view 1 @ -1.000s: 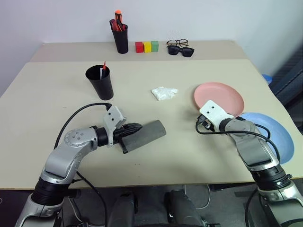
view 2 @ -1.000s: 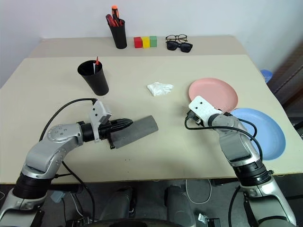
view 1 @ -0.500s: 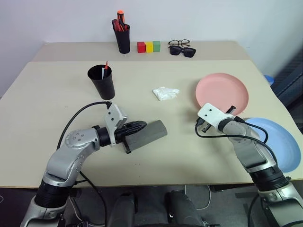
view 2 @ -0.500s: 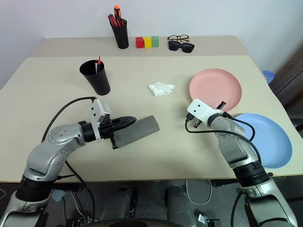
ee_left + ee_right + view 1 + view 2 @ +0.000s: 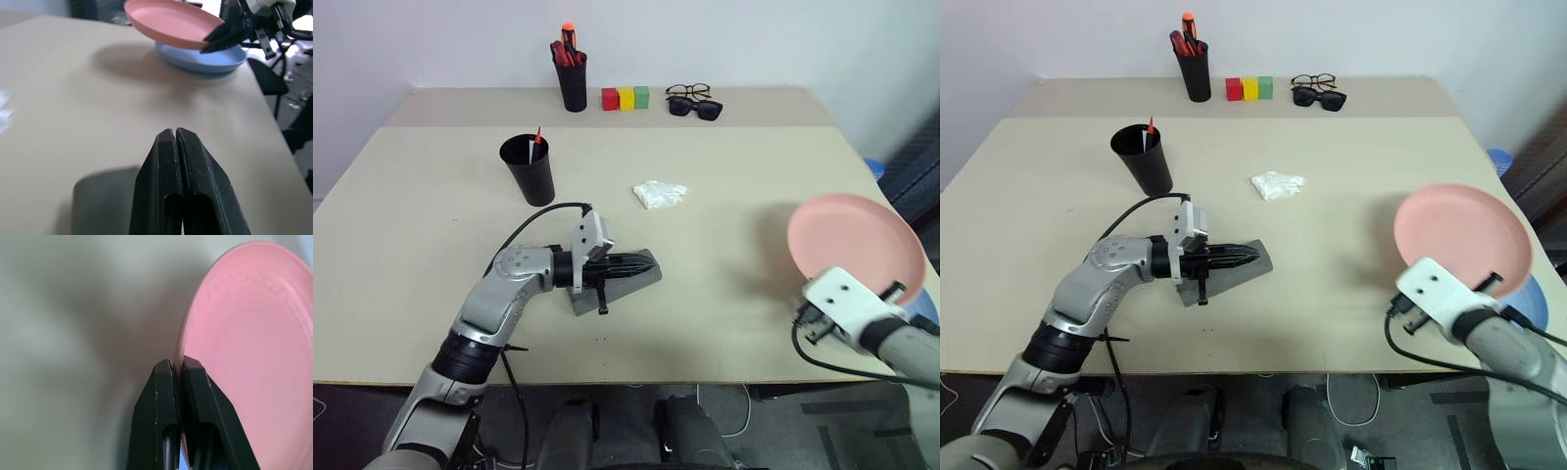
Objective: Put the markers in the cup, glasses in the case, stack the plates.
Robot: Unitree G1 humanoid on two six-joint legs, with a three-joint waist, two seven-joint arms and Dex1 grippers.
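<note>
Your right gripper (image 5: 177, 377) pinched the pink plate (image 5: 855, 247) by its rim, above the blue plate (image 5: 205, 56). Your left gripper (image 5: 646, 266) was clenched empty over the case (image 5: 1246, 266). The black cup (image 5: 530, 170) held two markers (image 5: 534, 143).

Right gripper (image 5: 177, 369) pinching pink plate (image 5: 249, 347) rim

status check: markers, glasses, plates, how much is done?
Markers: two stand in the black cup, looks done. Glasses: the case lies shut under the shut left pincer; whether glasses are inside cannot be seen. Plates: in hand; the right pincer grips the pink plate by its rim, lifted over the blue plate. Left: set pink onto blue.
</note>
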